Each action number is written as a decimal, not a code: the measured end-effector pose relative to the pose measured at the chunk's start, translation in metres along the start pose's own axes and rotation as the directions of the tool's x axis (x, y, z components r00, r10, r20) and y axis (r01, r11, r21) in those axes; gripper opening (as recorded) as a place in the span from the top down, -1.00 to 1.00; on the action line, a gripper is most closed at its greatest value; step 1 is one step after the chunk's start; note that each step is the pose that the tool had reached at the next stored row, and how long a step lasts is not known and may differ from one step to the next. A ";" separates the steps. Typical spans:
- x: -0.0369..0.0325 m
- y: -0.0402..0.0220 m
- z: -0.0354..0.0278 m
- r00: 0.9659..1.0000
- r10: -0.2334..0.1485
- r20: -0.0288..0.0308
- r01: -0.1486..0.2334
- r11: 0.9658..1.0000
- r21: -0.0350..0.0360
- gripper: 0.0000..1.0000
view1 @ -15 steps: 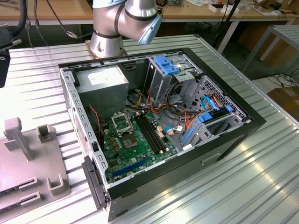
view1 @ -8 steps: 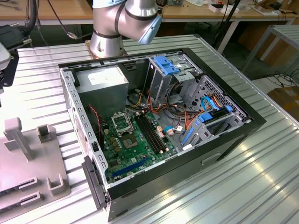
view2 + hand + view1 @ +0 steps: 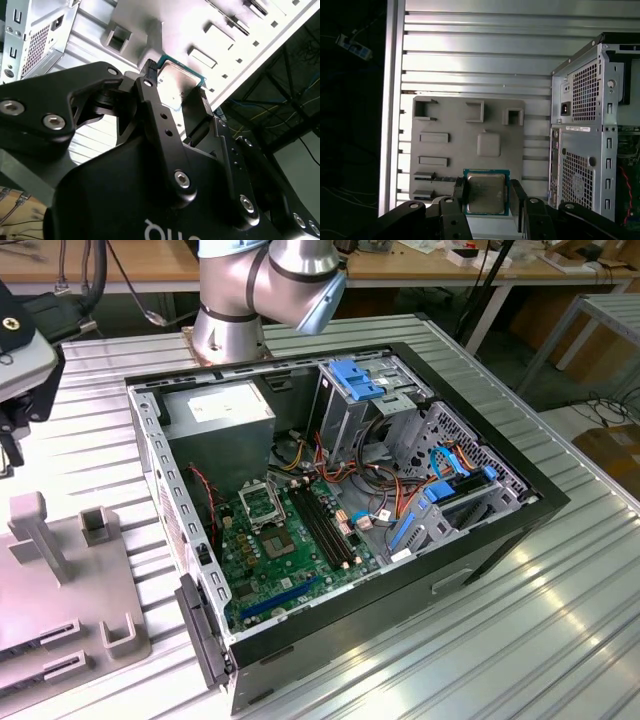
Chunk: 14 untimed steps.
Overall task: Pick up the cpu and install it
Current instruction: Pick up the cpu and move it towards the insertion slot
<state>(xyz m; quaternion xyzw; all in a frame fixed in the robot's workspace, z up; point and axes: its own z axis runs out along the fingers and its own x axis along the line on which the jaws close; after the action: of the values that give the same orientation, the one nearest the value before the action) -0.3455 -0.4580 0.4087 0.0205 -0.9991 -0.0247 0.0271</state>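
Note:
The cpu is a small square chip with a silver face and a green rim. It sits between my gripper's two black fingers, which are shut on its opposite edges, and it hangs well above the grey fixture plate. The second wrist view gives the same grip from below: the cpu is clamped by the fingertips. In the exterior view the open computer case lies on the table with the metal-framed socket on its green motherboard.
The fixture plate with raised blocks lies at the exterior view's left. Inside the case are the grey power-supply box, the long black memory slots, loose cables and blue drive brackets. The case's rear panel stands beside the plate.

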 end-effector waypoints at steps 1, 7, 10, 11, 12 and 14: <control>-0.0026 -0.0001 -0.0001 1.000 0.000 0.000 0.000 1.000 0.000 0.09; -0.0112 -0.0006 -0.0004 1.000 0.000 0.000 0.000 1.000 0.000 0.09; -0.0145 -0.0011 -0.0003 1.000 0.000 0.000 0.000 1.000 0.000 0.09; -0.0155 -0.0012 -0.0003 1.000 0.000 0.000 0.000 1.000 0.000 0.09; -0.0165 -0.0014 -0.0002 1.000 0.000 0.000 0.000 1.000 0.000 0.09; -0.0197 -0.0015 -0.0002 1.000 0.000 0.000 0.000 1.000 0.000 0.09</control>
<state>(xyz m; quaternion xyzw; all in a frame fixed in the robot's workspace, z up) -0.3258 -0.4587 0.4078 0.0205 -0.9991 -0.0246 0.0271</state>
